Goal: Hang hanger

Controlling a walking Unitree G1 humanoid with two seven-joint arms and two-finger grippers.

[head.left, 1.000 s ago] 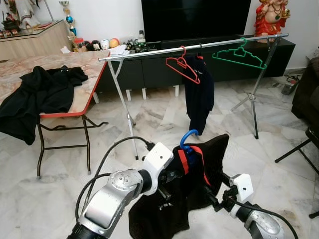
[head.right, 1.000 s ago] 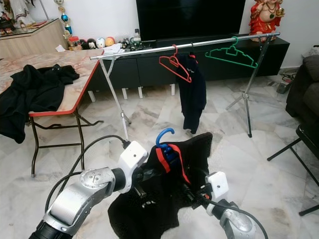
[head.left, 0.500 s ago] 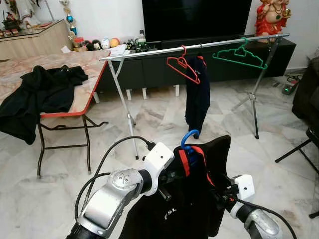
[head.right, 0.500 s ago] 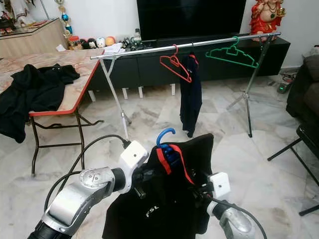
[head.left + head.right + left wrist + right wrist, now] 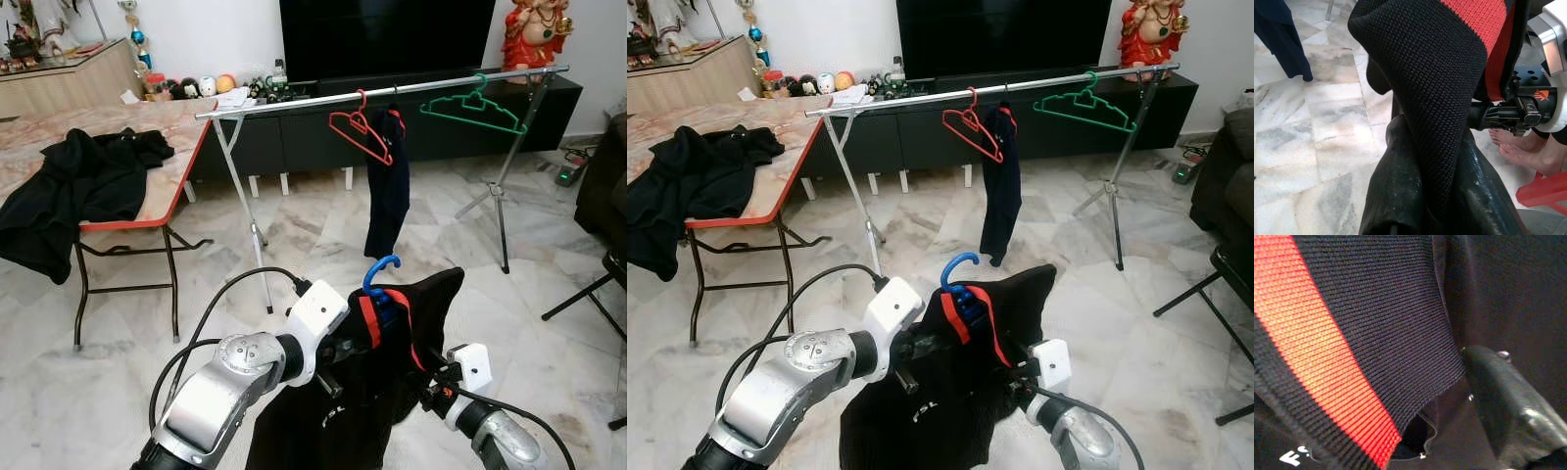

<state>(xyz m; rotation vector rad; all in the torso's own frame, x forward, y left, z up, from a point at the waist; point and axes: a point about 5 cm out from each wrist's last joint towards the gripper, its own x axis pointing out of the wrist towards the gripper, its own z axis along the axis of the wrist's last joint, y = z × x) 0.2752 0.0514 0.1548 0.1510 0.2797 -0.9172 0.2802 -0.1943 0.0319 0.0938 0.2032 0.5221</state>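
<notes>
Keeping the blue hanger at about the same height: over the last second its hook has drifted slightly to my right, and the black shirt on it has gone from bunched to hanging flatter. The dark garment on the rail has also swung edge-on and looks narrower. I read this as the load being gathered and ready to carry; the hang itself is not yet done.

Left end effector: both rubbery black fingers are pressed against the shirt's ribbed collar, closed on the fabric. Right end effector: one glossy finger lies against the knit; I can't tell how far it is open or whether it has a grip.

The hanger sits between my two arms, low and close to me, well apart from the clothes rail.

Materials:
- Shirt: coarse rib-knit collar with an orange-red stripe, smoother black body with small white lettering. Limp, will sway.
- Hanger: thin blue hook, open curve, likely plastic.
- Rail: slim metal bar on folding tripod legs, carrying a red hanger and a green hanger, both empty wire-thin frames.
- Floor: polished marble tiles.
- Bench on my left, red-edged, stone-pattern top, black clothing heaped on it.

Free span of rail lies left of the red hanger.
</notes>
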